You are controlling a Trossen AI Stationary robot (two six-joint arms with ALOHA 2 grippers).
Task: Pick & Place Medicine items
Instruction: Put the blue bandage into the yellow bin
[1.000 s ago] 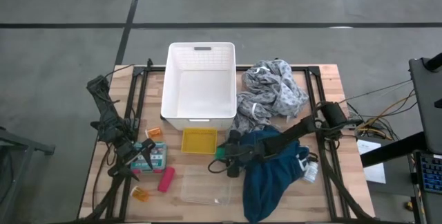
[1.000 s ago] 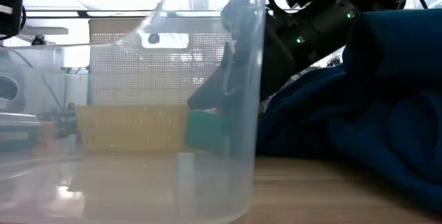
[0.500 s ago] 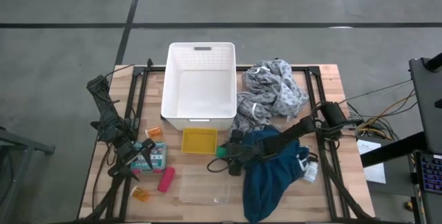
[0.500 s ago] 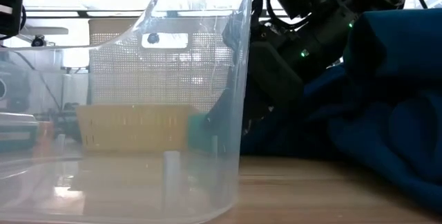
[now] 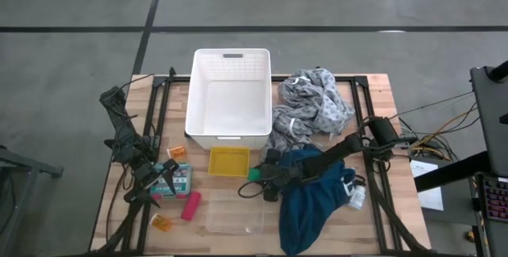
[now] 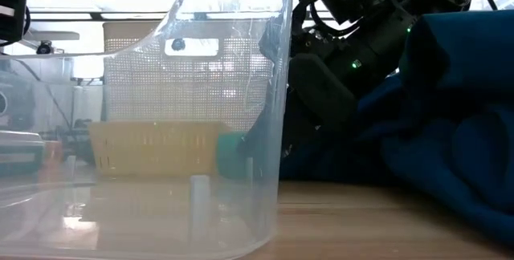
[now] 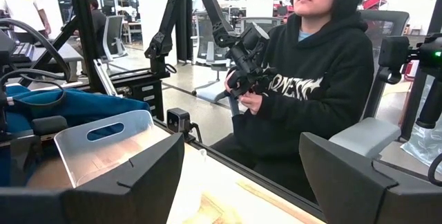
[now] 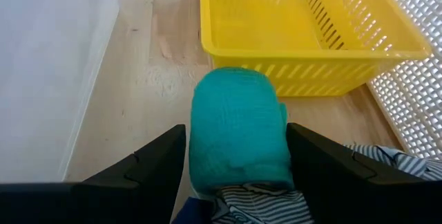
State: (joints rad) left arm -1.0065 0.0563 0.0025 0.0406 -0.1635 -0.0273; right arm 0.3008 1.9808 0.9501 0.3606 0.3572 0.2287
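The right end effector (image 8: 235, 182) has its two fingers closed on a teal-green roll (image 8: 238, 127), held just above the table (image 5: 373, 90) at its middle, at the left edge of the teal-blue cloth (image 5: 313, 197). Just left and far of the roll sits a small yellow basket (image 8: 290, 23), empty. Beyond it stands the large white basket (image 5: 228, 98), also empty. A clear plastic tub (image 5: 235, 219) lies at the near edge with nothing in it.

The left end effector (image 5: 163, 179) waits with fingers apart over a labelled box (image 5: 181, 179) at the left side, near a pink-red cylinder (image 5: 190, 205) and two orange pill bottles (image 5: 162, 224).
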